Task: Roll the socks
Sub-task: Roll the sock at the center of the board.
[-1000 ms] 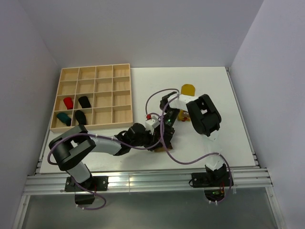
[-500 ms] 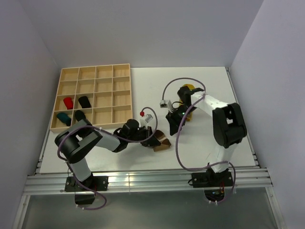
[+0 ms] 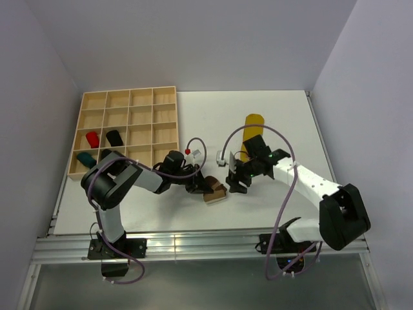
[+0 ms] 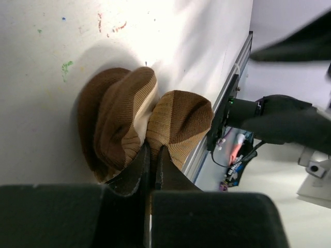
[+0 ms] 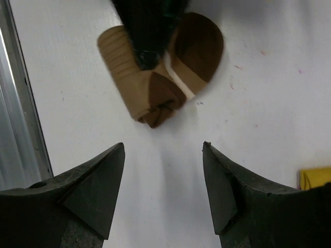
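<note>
My left pincer (image 4: pixel 152 168) is pinched almost shut on the tan-and-brown sock (image 4: pixel 124 121). It nips a fold of fabric where the two rounded lobes of the bundle meet, with only a sliver of gap between the fingers. In the left wrist view the sock fills the middle of the frame. It lies on the white table (image 4: pixel 51 62) directly above my fingertips and touches them.

My right pincer (image 5: pixel 163 181) is spread wide and holds nothing. In the right wrist view its fingers stand at the bottom of the frame. The sock lies in the upper middle, apart from them, with bare table between. The dark tip of my left pincer comes down onto the sock from the top edge. A corner of the mustard yellow sock (image 5: pixel 316 179) shows at the right edge.

In the top view the bundle sits in the lower middle of the frame, between my two pincers. The left one touches it from the left and the right one is just beside it on the right. The mustard yellow sock lies flat, up and right of centre. At the upper left a wooden tray (image 3: pixel 166 114) holds a red roll (image 3: pixel 93 139), a black roll (image 3: pixel 115 137) and a teal roll (image 3: pixel 86 159) in its left compartments.
</note>
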### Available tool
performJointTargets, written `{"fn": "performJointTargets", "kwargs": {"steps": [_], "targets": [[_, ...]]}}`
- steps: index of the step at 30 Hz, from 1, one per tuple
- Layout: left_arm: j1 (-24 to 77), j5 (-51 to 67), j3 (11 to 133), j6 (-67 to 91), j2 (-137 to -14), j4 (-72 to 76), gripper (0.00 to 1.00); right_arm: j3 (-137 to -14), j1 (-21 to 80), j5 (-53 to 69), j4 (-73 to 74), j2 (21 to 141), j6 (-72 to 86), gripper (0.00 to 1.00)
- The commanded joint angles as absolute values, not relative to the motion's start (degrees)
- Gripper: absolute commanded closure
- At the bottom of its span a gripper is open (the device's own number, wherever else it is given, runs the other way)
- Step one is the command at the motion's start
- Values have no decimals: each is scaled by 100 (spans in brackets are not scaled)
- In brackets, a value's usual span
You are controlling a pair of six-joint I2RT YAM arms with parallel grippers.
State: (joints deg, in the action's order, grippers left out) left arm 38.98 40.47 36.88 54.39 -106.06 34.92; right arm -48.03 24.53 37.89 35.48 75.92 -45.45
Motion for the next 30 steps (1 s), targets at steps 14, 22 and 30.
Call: {"fn": "performJointTargets", "kwargs": {"steps": [14, 22, 30], "targets": [[3841, 4315, 3867, 5441, -11057, 2294, 100, -3278, 4684, 1961, 1266, 6460, -4632, 27], [3841, 4403, 3929, 5370, -11101, 2223, 100, -3138, 5168, 1486, 932, 6881, -4772, 28], [3815, 4561, 3946, 5300, -11092, 2189, 100, -3427, 5317, 1266, 949, 7593, -4693, 35]]}}
